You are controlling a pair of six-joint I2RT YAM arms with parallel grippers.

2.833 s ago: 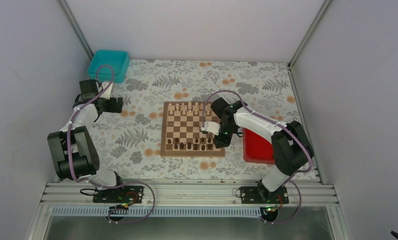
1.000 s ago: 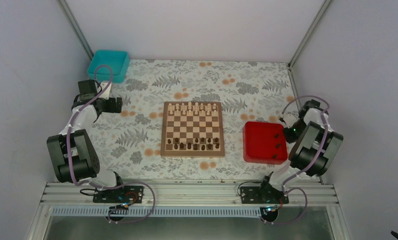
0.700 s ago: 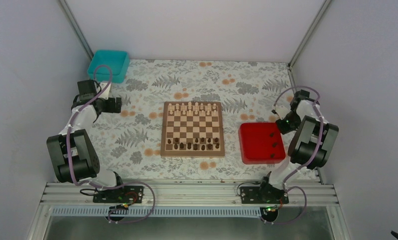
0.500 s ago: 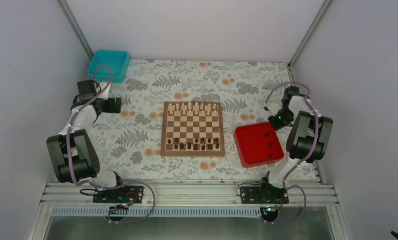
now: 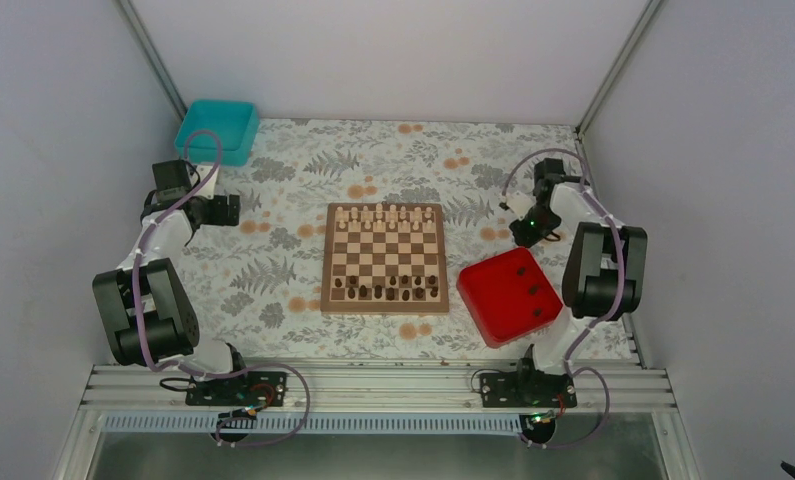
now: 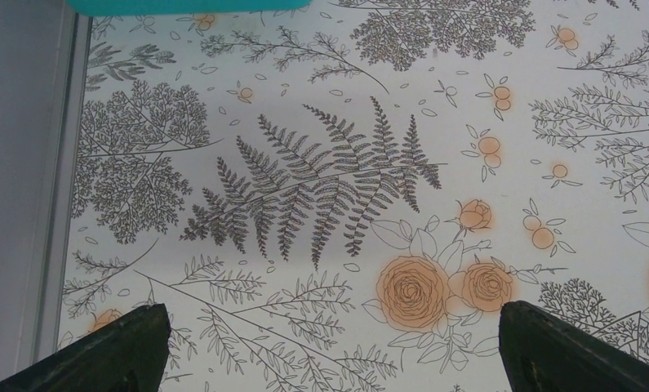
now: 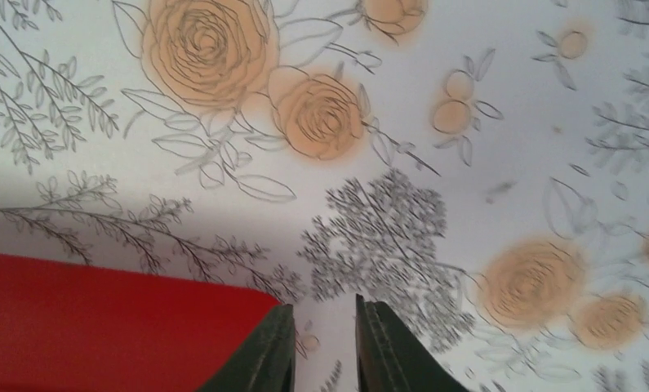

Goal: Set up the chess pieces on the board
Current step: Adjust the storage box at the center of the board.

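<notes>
Seen from above, the board (image 5: 384, 258) lies in the middle of a floral-patterned desk (image 5: 273, 270). Dark chess pieces (image 5: 388, 292) stand along its near side and pale pieces (image 5: 383, 214) along its far edge, and a few more dark ones lie in a red tray (image 5: 510, 297) set askew just right of it. The right end effector (image 7: 325, 306) hovers beside the tray's corner, fingers a narrow gap apart with nothing between them. The left end effector (image 6: 331, 309) is spread wide over bare desk near a teal bin (image 5: 218, 130), well apart from the board.
</notes>
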